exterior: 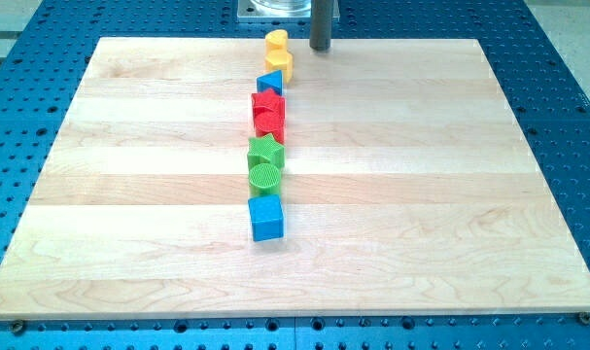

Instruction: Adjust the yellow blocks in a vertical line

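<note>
Two yellow blocks sit at the view's top centre of the wooden board [129, 194]: one yellow block [276, 42] at the board's top edge and a second yellow block [280, 64] just below it, touching it. My tip [320, 49] is the lower end of a dark rod standing just right of the upper yellow block, a small gap apart. Below the yellow blocks runs a column: a blue triangular block [270, 84], two red blocks [268, 104] [269, 123], a green star block [265, 152], a green round block [264, 176] and a blue cube [266, 218].
The board lies on a blue perforated table [557, 97]. A metal base [275, 10] stands beyond the board's top edge, behind the rod.
</note>
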`<state>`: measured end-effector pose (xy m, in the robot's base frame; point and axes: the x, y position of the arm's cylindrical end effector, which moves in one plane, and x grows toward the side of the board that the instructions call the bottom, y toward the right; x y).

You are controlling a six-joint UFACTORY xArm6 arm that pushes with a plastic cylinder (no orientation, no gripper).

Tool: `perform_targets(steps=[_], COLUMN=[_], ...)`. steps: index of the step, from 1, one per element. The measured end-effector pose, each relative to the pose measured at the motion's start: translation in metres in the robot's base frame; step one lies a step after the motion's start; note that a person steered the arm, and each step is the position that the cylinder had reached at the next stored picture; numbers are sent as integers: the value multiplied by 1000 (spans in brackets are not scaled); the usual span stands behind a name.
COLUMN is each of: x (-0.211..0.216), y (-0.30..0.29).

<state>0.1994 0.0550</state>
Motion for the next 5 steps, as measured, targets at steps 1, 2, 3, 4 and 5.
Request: perform_targets(steps=[1, 2, 3, 4, 5], x=[0, 12, 49, 49, 45], y=[8, -2, 4, -11, -30])
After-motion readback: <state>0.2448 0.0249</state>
